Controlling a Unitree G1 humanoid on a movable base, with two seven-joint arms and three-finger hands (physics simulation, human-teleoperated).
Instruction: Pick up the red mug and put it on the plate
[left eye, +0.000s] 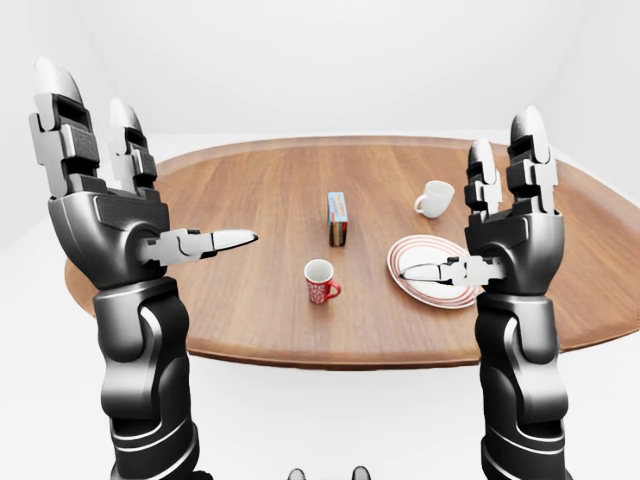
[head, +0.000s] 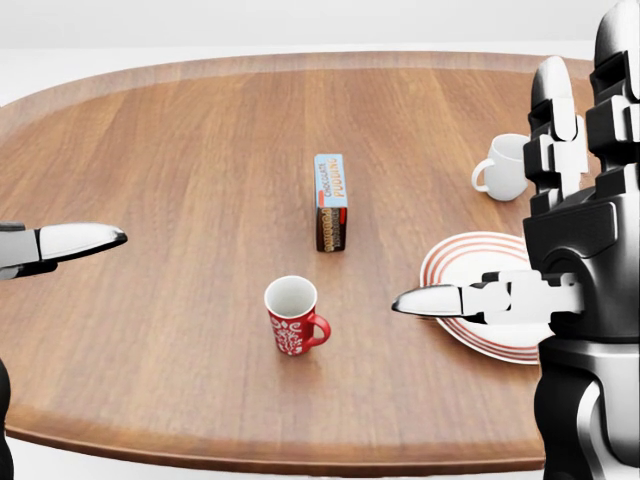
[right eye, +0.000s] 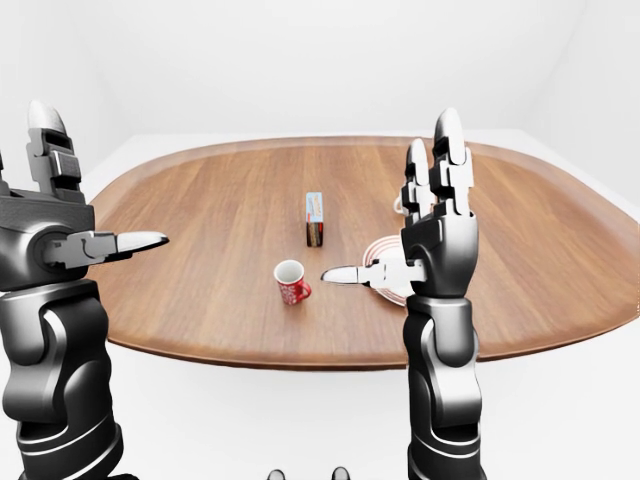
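In the left-eye view the left hand (left eye: 110, 215) and right hand (left eye: 510, 225) are both raised with fingers spread and holding nothing, while the red mug (left eye: 320, 281) stands upright on the wooden table (left eye: 250, 190), at nine o'clock from the striped plate (left eye: 425, 285) and apart from it. In the head view a small upright box (head: 331, 215) stands at one o'clock from the red mug, and a white mug (head: 503, 168) sits at twelve o'clock from the plate. The right-eye view shows the right hand covering much of the plate, its thumb pointing toward the red mug without touching it.
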